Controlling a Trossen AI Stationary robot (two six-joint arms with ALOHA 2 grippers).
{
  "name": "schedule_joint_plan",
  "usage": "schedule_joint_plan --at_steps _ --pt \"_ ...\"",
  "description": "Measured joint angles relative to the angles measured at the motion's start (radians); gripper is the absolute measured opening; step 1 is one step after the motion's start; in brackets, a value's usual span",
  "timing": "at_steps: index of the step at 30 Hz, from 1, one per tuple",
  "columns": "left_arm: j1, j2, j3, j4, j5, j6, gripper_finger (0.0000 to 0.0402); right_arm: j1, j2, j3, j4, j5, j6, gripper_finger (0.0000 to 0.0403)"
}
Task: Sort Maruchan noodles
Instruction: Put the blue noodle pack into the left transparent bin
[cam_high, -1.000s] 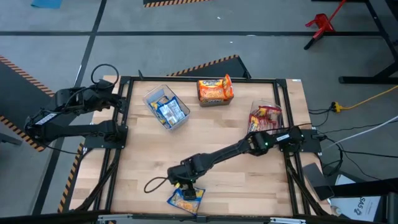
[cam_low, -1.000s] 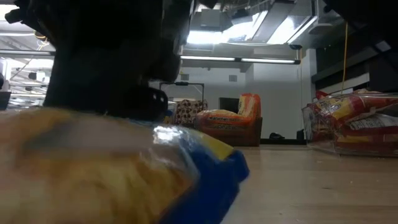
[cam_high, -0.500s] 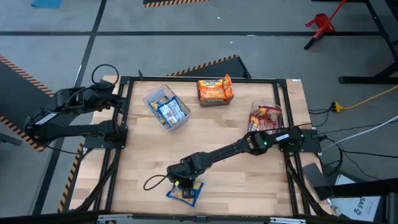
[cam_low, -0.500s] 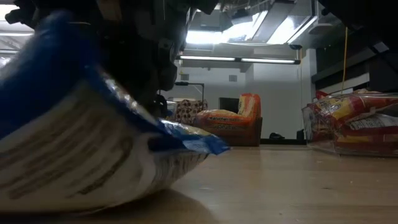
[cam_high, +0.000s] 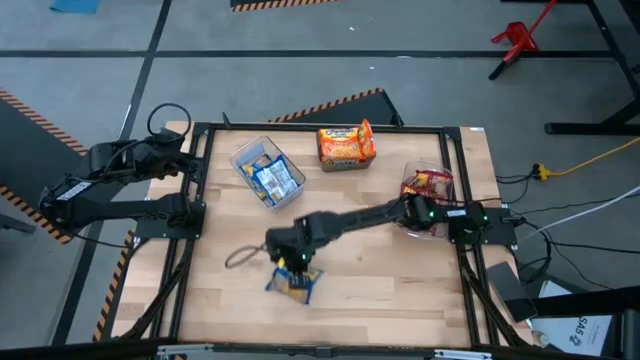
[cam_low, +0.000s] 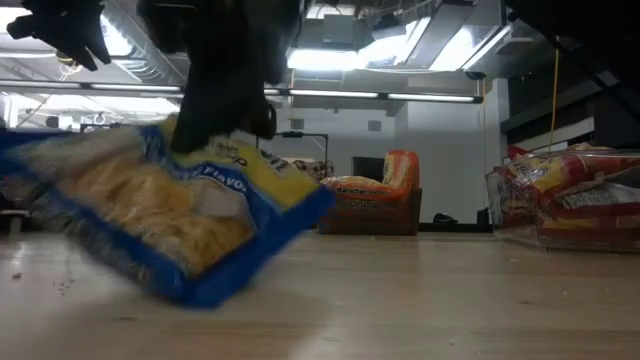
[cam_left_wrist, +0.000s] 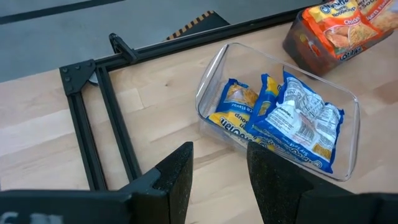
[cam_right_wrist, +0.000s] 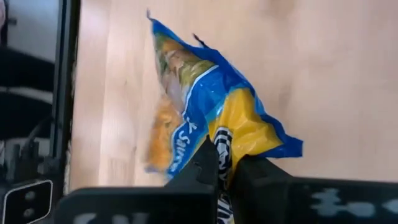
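Right gripper (cam_high: 290, 262), wide open over the blue-and-yellow packet (cam_high: 292, 283) a second ago, has now pinched shut on its edge and lifted it clear of the worktop (cam_high: 380, 290), presumably bound for the blue-packet bin (cam_high: 266, 172); left gripper (cam_left_wrist: 217, 180) waits part-open at the far-left corner.

Bright ceiling light — blurred packet (cam_low: 165, 215).

Counter (cam_high: 380, 290): pale wood planks, smooth, slight sheen in low view. Frame (cam_high: 196, 190) around it: matt black metal. Blue-and-yellow noodle packet (cam_high: 293, 284) in my right gripper (cam_right_wrist: 225, 167): glossy crinkled plastic film. Bin (cam_left_wrist: 214, 81) by the orange packets: clear hard plastic, shiny; packets inside (cam_left_wrist: 292, 121) glossy film too. My jaws: matt black plastic. Floor (cam_high: 420, 60): grey, smooth, dull.
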Motion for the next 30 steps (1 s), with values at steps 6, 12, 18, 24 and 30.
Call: schedule_joint_plan --at_steps 6,12,18,24,30 --pt "0.0 0.0 0.0 0.0 -0.006 0.0 0.0145 -0.103 -0.097 0.002 0.013 0.013 -0.021 0.0002" --pt "0.0 0.0 0.0 0.0 -0.017 0.0 0.0145 -0.241 -0.186 0.002 0.05 0.013 -0.015 0.0001" --pt "0.0 0.0 0.0 0.0 -0.034 -0.001 0.0145 -0.383 -0.248 0.004 0.164 0.005 0.011 0.0001" --pt "0.0 0.0 0.0 0.0 -0.051 -0.001 0.0145 -0.496 -0.231 0.004 0.401 0.005 0.058 0.0" --pt "0.0 0.0 0.0 0.001 -0.087 -0.004 0.0145 -0.558 -0.174 -0.006 0.618 -0.024 0.106 0.0"
